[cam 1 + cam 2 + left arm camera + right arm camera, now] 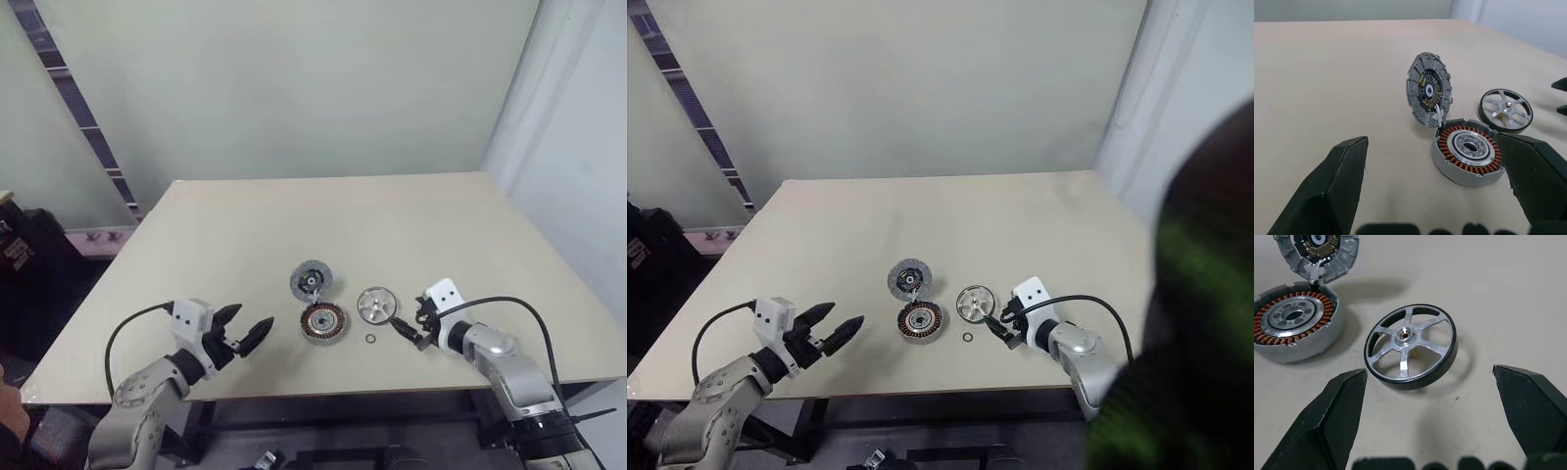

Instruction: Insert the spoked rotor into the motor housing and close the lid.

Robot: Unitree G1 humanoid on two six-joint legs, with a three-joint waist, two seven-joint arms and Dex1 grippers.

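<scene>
Spoked rotor [1410, 346]: silver disc w/ six radial spokes, small central hub, dark outer rim; lay flat on counter [411, 225], just right of motor housing, apart from it. Motor housing [1467, 156]: squat grey ring, copper windings round inside, silvery centre; sat upright, open. Lid [1429, 89]: grey notched disc w/ dark inner face, light hub; stood tilted up at housing's far edge, touching it.

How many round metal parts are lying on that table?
4: the lid propped open behind the motor housing, the spoked rotor to the housing's right, and a tiny ring near the rotor.
</scene>
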